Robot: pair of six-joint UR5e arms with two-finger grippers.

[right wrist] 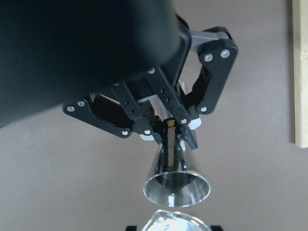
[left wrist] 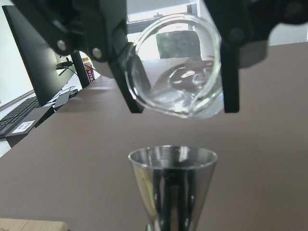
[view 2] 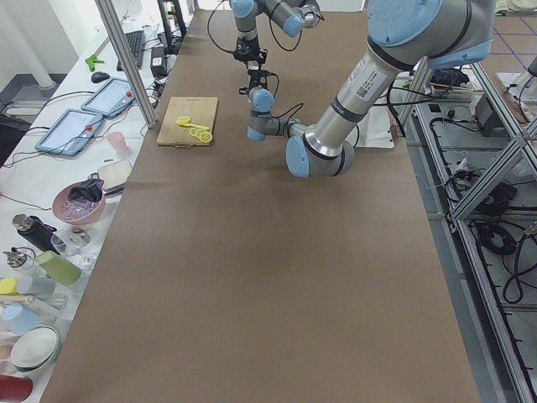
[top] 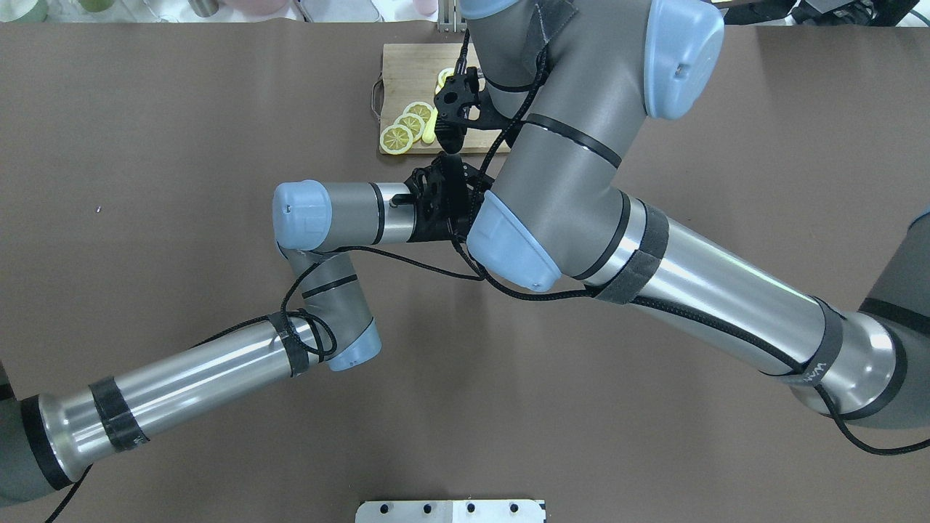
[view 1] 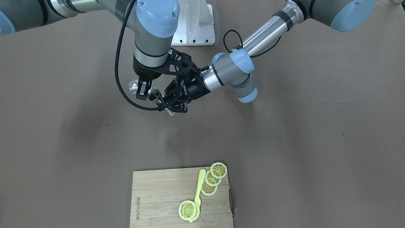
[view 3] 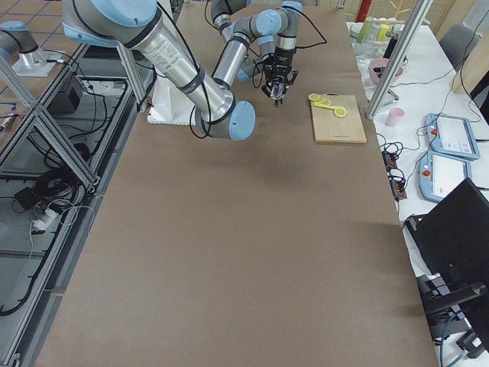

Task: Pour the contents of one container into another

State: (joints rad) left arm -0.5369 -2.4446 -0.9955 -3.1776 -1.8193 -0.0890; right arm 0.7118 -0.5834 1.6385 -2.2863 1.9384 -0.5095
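Brown table point(view 1: 316, 142) runs under both arms, which meet above its middle. The right gripper point(view 1: 143, 92) is clamped across the body of a small glass jug point(left wrist: 175, 67) and holds it tipped over, spout lowest, so that anything inside would run toward the lip. Whether liquid is at the spout I cannot tell through the clear glass. Just beneath, apart from the spout, the left gripper point(right wrist: 169, 132) pinches a metal measuring cup point(right wrist: 175, 178) at its narrow waist. That keeps the cup upright with its wide mouth open to the jug and leaves the rim free of fingers. Mouth and spout look lined up, so the pour seems to be in hand, and a slow tilt would suit so small a target. Well apart, at the operators' edge, a wooden board point(view 1: 158, 190) carries lemon slices point(view 1: 218, 170) and a yellow spoon point(view 1: 199, 186).
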